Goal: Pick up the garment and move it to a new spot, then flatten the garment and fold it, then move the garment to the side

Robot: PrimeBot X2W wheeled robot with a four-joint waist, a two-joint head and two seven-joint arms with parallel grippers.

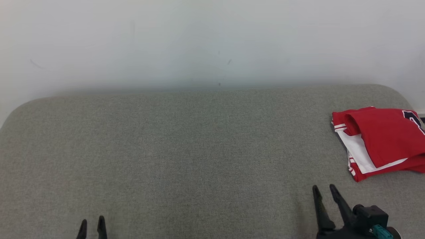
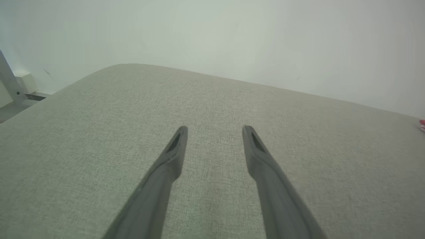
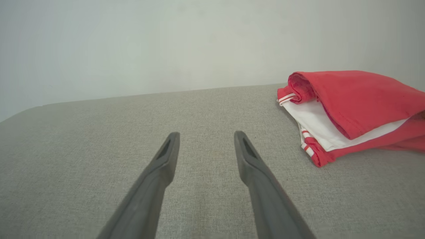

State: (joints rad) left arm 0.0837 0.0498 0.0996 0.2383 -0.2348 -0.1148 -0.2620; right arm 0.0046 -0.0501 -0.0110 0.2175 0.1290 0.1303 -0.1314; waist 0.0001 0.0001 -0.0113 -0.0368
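Observation:
The garment (image 1: 382,141) is a red and white shirt, folded into a compact stack at the far right of the grey cushioned surface (image 1: 186,149). In the right wrist view the garment (image 3: 352,109) lies ahead and to the right of the fingers. My right gripper (image 1: 323,191) stands open near the front edge, below and left of the garment, with nothing between its fingers (image 3: 167,156). My left gripper (image 1: 92,222) is open at the lower left, far from the garment, its fingers (image 2: 176,152) spread over bare fabric. A sliver of red garment (image 2: 422,124) shows at the edge of the left wrist view.
A pale wall (image 1: 212,43) rises directly behind the cushioned surface. The surface has rounded back corners. A white bracket and box (image 2: 20,86) sit beyond its left end in the left wrist view.

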